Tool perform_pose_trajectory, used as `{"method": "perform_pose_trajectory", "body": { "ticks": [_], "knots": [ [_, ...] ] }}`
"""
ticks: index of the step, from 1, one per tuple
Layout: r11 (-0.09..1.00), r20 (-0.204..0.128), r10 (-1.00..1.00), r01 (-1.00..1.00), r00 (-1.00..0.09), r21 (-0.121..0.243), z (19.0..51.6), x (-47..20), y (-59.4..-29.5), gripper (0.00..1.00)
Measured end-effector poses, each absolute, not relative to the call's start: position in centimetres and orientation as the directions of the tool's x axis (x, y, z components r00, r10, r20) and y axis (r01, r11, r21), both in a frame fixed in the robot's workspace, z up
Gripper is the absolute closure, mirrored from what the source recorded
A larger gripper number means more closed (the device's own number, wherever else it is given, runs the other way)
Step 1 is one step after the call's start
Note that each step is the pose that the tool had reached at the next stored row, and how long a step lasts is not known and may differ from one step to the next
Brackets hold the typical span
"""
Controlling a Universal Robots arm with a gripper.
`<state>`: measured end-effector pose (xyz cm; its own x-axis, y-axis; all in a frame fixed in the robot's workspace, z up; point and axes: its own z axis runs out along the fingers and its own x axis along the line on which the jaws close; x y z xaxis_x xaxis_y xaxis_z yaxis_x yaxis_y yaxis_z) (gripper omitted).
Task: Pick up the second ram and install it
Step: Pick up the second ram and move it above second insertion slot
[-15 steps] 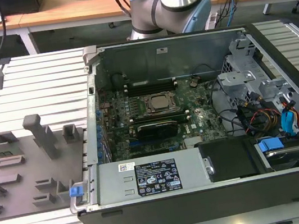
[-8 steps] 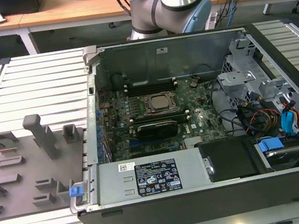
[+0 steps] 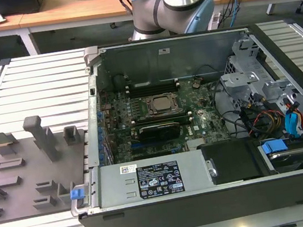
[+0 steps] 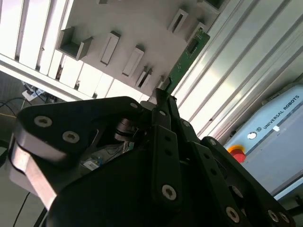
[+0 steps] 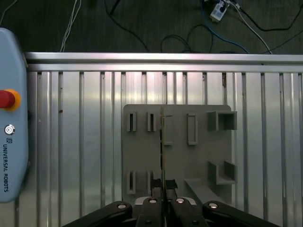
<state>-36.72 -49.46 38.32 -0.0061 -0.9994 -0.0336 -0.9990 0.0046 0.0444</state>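
Scene: an open computer case [image 3: 213, 210] is lying on a slatted aluminium table [image 3: 43, 84], with a grey fixture plate [image 3: 23, 180] sitting beside it on the exterior view's left.

Arm: the robot's base joint [image 3: 171, 3] is standing at the far side of the case.

Pincer: in both wrist views the gripper [image 5: 162, 188] is clamping its fingers together on one end of a thin board.

Task's thing: the second ram [image 4: 187, 54], a narrow green stick, is jutting out from the fingertips. In the first wrist view it is showing edge-on as a thin line, running across the middle of the grey fixture plate between two rows of slot-shaped holders.

Height: whether the stick is touching the plate or hanging above it, I cannot tell.

Inside the case: the square silver-topped processor [image 3: 161, 104] is sitting in the middle of the green motherboard, with long black slots [image 3: 150, 85] lying on its far side and more on its near side.

Beside the table: a pale blue control box [image 5: 12, 142] with a red button [image 5: 5, 99] is resting along one edge of the slats.

Floor: loose cables [image 5: 189, 33] are trailing over dark flooring beyond the table's rail.
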Motion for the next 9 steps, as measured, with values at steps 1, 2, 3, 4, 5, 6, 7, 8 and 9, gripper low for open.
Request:
{"method": "perform_pose_trajectory", "body": {
  "ticks": [1, 2, 3, 4, 5, 6, 7, 8, 9],
  "knots": [
    [0.005, -0.034, -0.999, -0.999, -0.006, 0.044, 38.6, -36.7, -49.5, 0.87],
    [0.005, -0.034, -0.999, -0.999, -0.006, 0.044, 39.1, -36.7, -49.5, 0.87],
    [0.005, -0.034, -0.999, -0.999, -0.006, 0.044, 39.6, -36.7, -49.5, 0.87],
    [0.005, -0.034, -0.999, -0.999, -0.006, 0.044, 40.2, -36.7, -49.5, 0.87],
    [0.005, -0.034, -0.999, -0.999, -0.006, 0.044, 40.4, -36.7, -49.5, 0.87],
    [0.005, -0.034, -0.999, -0.999, -0.006, 0.045, 40.6, -36.7, -49.5, 0.87],
    [0.005, -0.034, -0.999, -0.999, -0.006, 0.044, 40.9, -36.7, -49.5, 0.87],
    [0.005, -0.034, -0.999, -0.999, -0.006, 0.044, 41.2, -36.7, -49.5, 0.87],
    [0.005, -0.034, -0.999, -0.999, -0.006, 0.045, 41.6, -36.7, -49.5, 0.87]
  ]
}}
